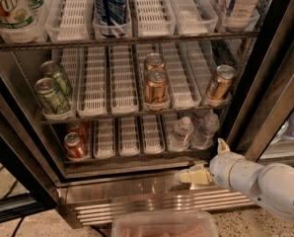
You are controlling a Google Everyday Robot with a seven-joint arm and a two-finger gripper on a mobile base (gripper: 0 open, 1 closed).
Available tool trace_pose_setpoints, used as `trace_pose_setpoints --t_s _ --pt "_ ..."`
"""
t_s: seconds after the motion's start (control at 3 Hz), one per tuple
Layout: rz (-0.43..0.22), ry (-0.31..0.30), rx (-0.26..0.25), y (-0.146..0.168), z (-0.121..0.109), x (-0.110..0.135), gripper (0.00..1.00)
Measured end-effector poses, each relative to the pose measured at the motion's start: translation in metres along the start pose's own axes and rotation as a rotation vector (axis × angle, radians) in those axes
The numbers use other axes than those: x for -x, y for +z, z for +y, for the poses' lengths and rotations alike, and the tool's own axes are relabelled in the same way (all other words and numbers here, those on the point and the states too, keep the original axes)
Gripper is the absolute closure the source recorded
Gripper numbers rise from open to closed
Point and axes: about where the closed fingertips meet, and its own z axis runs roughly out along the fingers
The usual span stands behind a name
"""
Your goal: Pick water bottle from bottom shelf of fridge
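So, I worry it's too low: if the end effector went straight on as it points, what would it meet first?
Probably the steel base panel: the end effector points left along it, below the bottom shelf and the water bottle. Depth is unclear, so it may just skim past.

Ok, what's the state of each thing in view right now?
fridge: open, shelves exposed.
water bottle: upright, capped, on bottom shelf, not gripped.
second bottle: upright, just right of it.
red cans: upright, same shelf, far left.
end effector: below the shelf, before the base panel, off the bottles.
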Motion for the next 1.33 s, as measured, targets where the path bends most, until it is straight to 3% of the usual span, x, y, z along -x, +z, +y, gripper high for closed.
trace_pose_setpoints --t_s 0.67,1.0,1.33 --pt "-0.027 -0.031 -0.020 0.000 0.001 0.008 0.00" --pt "-0.078 -0.038 -0.069 0.006 -0.001 0.005 0.19" --pt "-0.160 -0.060 -0.132 0.021 -0.007 0.005 0.22"
